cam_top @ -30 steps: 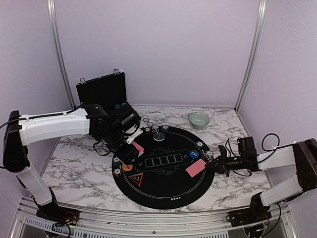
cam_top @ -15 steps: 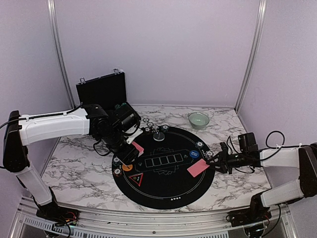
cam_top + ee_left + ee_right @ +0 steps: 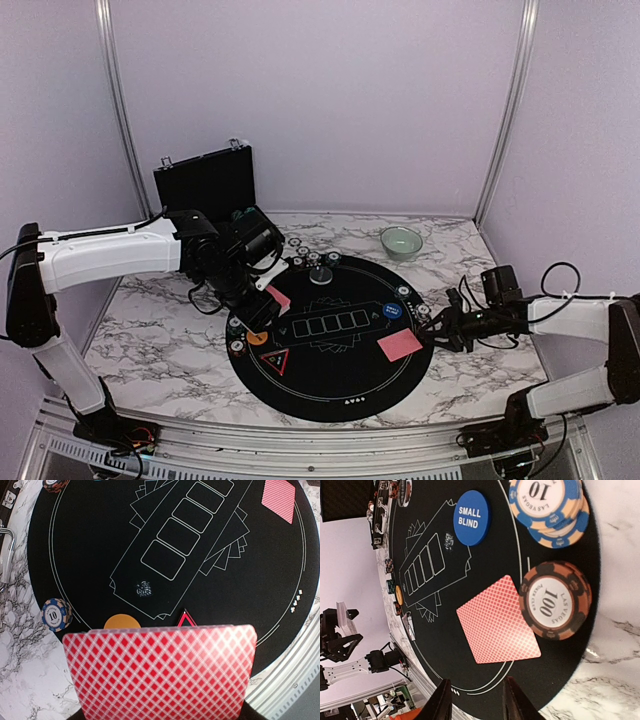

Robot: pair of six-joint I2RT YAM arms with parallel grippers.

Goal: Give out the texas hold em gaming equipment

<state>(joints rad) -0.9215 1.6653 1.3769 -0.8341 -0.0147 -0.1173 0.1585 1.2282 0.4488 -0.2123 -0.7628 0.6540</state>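
Right tool (image 3: 475, 702) hangs released by the laid card (image 3: 499, 621); left tool (image 3: 265, 305) clenches a spare card (image 3: 160, 672), which looks thin and slick, best taken by its edge.

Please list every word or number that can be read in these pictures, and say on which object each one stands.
"SMALL BLIND": blue button disc.
"10", "LAS VEGAS": blue-and-cream chip stack.
"100", "LAS VEGAS", "POKER CLUB": brown chip.
"10": blue chip; its rim text is too small to read.
Emblem on the black mat: too small to read.
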